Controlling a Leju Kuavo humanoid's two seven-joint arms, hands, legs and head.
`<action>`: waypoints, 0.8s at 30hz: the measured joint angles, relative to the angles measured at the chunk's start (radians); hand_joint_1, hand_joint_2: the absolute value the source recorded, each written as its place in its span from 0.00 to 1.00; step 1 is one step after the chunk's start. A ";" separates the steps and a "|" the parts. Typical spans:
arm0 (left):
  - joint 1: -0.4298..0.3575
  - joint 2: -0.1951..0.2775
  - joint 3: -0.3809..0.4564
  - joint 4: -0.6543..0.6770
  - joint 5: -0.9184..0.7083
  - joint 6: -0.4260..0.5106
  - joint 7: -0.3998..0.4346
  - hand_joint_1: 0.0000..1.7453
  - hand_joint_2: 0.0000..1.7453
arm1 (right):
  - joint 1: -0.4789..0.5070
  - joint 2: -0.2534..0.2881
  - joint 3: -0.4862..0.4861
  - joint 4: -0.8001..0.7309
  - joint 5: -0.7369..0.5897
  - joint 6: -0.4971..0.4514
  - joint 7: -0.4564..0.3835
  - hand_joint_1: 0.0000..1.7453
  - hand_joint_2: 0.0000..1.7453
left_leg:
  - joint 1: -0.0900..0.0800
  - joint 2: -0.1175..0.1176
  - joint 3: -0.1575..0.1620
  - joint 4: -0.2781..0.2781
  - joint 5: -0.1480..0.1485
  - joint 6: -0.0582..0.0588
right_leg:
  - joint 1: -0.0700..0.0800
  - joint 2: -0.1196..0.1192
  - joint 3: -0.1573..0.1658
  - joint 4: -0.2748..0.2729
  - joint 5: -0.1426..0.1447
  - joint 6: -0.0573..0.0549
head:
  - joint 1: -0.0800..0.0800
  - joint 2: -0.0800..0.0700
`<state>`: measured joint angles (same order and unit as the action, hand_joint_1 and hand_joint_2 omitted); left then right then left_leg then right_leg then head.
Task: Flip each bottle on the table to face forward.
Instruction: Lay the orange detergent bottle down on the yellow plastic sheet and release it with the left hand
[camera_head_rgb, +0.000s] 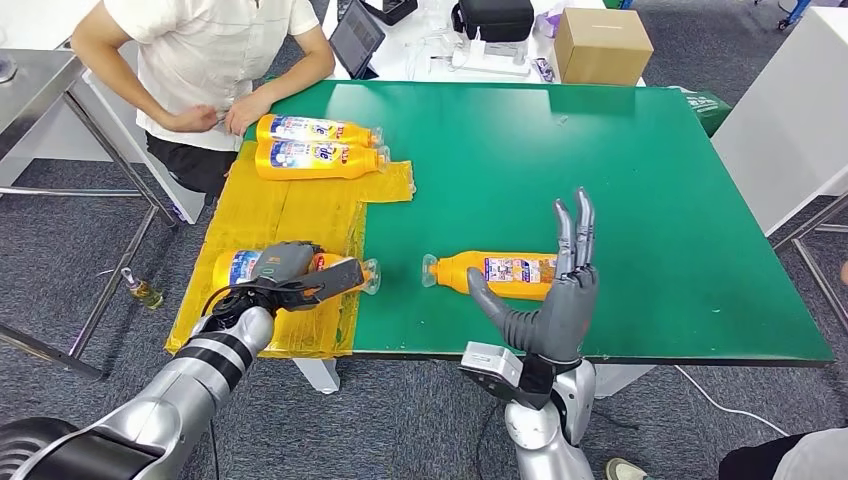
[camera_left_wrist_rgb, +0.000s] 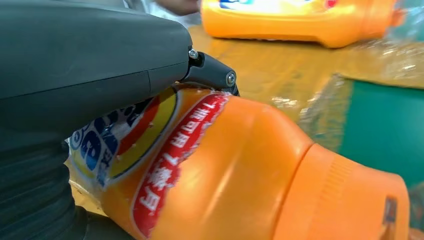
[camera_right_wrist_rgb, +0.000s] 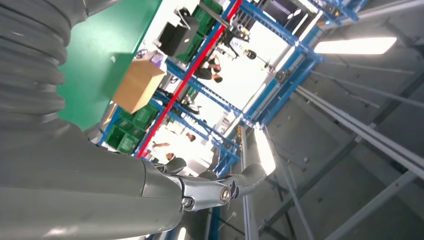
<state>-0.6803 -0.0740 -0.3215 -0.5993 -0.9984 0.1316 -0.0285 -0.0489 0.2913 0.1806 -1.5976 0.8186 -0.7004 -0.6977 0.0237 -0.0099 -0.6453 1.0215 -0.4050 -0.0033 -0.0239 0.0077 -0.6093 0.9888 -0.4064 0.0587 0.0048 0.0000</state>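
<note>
Bench (camera_head_rgb: 640, 180) green, with a yellow crinkled sheet (camera_head_rgb: 270, 215) along its left side. Four bottles, all orange: two far-left bottles (camera_head_rgb: 315, 146) with white-blue-red labels, middle bottle (camera_head_rgb: 495, 275) with white-blue label, near-left bottle (camera_left_wrist_rgb: 240, 170) with blue, yellow, red-and-white label. Left robot hand (camera_head_rgb: 290, 272) dark grey; right robot hand (camera_head_rgb: 560, 290) grey. Cardboard box (camera_head_rgb: 602, 45) brown. Floor (camera_head_rgb: 60, 260) grey carpet.

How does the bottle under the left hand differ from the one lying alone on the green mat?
The bottle under the left hand lies on the yellow sheet, gripped by the left hand, its cap pointing right. The lone bottle lies on the green mat, untouched, its cap pointing left. Both are orange and on their sides.
</note>
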 joint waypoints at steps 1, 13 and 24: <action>-0.002 -0.002 0.005 0.002 0.011 -0.005 -0.008 0.02 1.00 | -0.001 -0.002 0.003 0.005 0.000 0.000 0.000 0.00 1.00 | 0.000 0.000 0.000 0.000 0.000 0.000 | 0.000 0.000 0.000 0.000 0.000 0.000 | 0.000 0.000; 0.002 -0.017 0.034 0.024 0.100 -0.036 -0.035 0.00 1.00 | -0.011 -0.015 0.012 0.059 0.004 0.000 0.000 0.00 1.00 | 0.000 0.000 0.000 0.000 0.000 0.000 | 0.000 0.000 0.000 0.000 0.000 0.000 | 0.000 0.000; -0.003 -0.016 0.035 0.036 0.143 -0.070 -0.056 0.00 1.00 | -0.019 -0.019 0.010 0.088 0.001 0.000 0.000 0.00 1.00 | 0.000 0.000 0.000 0.000 0.000 0.000 | 0.000 0.000 0.001 0.000 0.000 0.000 | 0.000 0.000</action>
<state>-0.6833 -0.0899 -0.2865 -0.5632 -0.8556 0.0612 -0.0840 -0.0678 0.2719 0.1905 -1.5093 0.8199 -0.7004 -0.6977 0.0237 -0.0099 -0.6452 1.0215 -0.4048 -0.0034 -0.0239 0.0077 -0.6088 0.9889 -0.4064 0.0587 0.0049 0.0000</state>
